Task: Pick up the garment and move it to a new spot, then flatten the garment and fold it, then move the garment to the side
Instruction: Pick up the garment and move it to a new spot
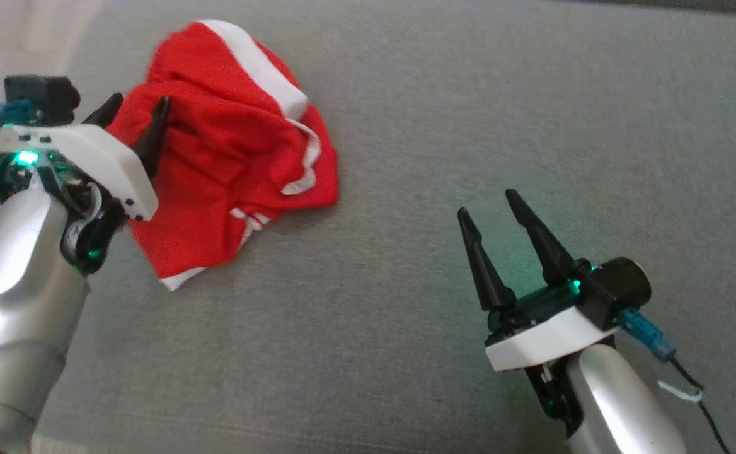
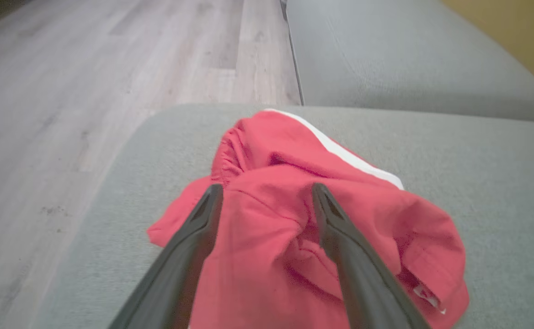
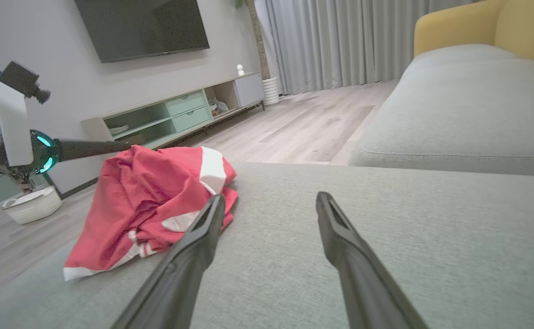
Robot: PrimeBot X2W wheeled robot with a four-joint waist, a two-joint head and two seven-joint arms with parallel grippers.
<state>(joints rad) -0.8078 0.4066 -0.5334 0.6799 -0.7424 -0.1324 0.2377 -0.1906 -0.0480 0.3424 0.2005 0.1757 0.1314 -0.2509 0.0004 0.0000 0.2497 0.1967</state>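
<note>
Your red garment is bunched in a heap near the left edge of the grey sofa cushion. It looks soft, light and floppy, so I'd pinch a raised fold up top. The left gripper hovers right at it, jaws apart. The right gripper is well clear, jaws apart too.

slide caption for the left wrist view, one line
Open left tool over a crumpled red garment with white trim on a grey sofa, wooden floor beyond.

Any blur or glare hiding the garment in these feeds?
Head view: soft focus, green glow on the cushion near the right gripper, no glare on the garment. Left wrist view: garment slightly blurred, washed pinkish. Right wrist view: sharpest.
</note>
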